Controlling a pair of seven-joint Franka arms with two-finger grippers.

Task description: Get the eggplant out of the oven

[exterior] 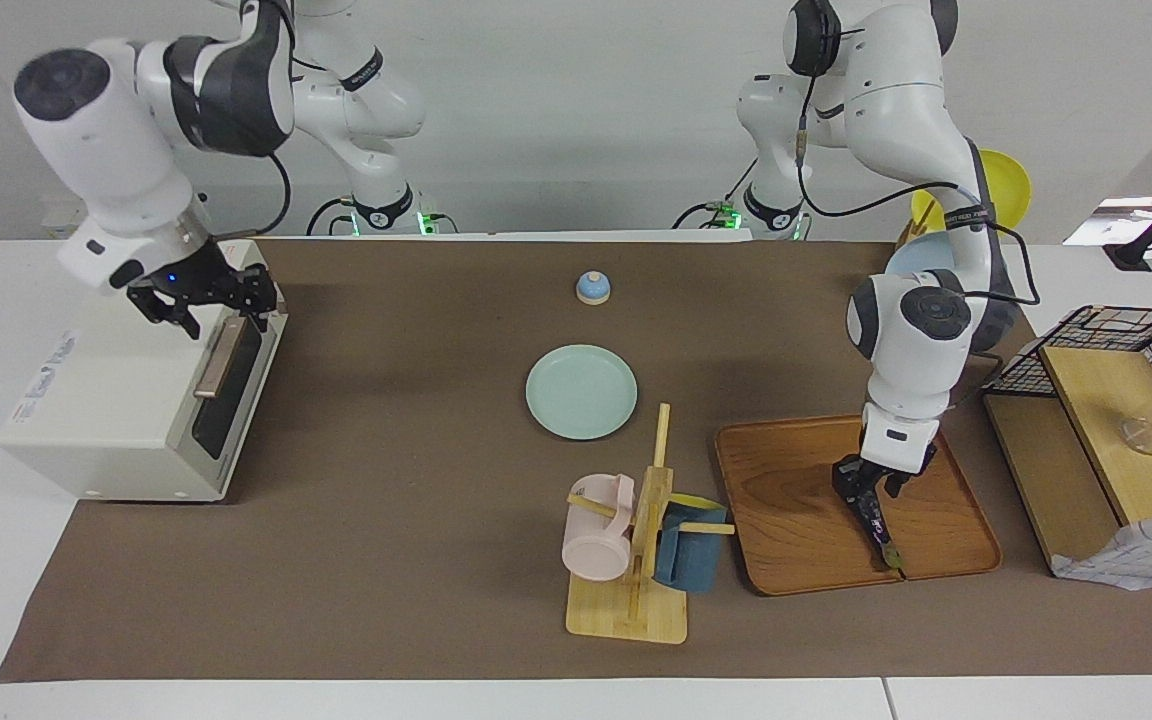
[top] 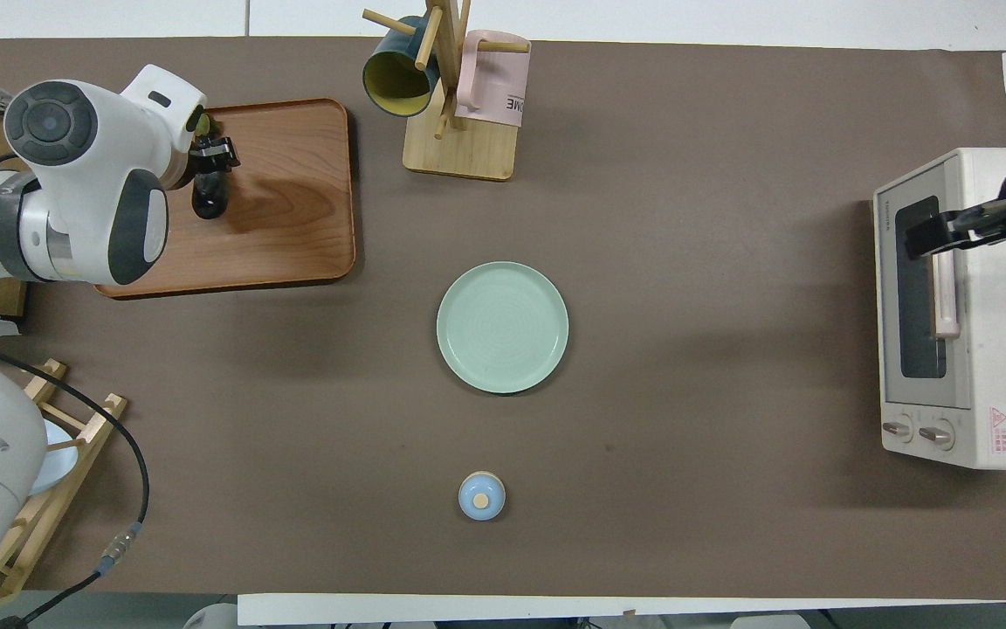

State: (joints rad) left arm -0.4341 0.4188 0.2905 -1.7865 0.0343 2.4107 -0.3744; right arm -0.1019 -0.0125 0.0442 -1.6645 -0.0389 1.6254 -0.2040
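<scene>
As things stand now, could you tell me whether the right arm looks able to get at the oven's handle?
Probably yes. The right gripper hovers right by the tan handle of the closed oven, and nothing stands between them. The left gripper is over the wooden tray with the eggplant.

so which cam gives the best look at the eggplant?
The facing view: the eggplant shows along its length, dark body and greenish tip, slanting down from the left gripper onto the wooden tray. In the overhead view the left arm hides part of it; only a dark end and a bit of the greenish tip show.
</scene>
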